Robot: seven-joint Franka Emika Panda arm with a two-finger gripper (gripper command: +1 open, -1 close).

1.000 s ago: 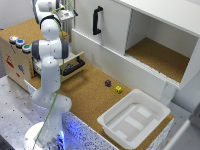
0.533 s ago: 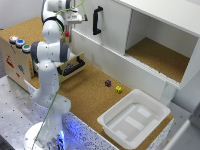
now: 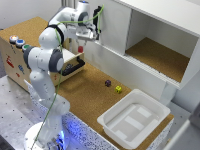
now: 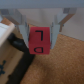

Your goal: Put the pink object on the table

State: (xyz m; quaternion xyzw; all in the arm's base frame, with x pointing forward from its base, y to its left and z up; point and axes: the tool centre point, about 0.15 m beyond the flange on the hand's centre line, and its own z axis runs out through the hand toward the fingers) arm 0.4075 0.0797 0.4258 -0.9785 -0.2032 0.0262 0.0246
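Pink object [image 4: 40,41] (smooth cube), clamped in end effector [image 4: 41,30], above speckled cork table [image 3: 90,92]

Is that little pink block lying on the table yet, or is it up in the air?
In the air. The pink block sits clamped in the gripper, with the cork table below it.

Even bright light, soft, blurry wrist view
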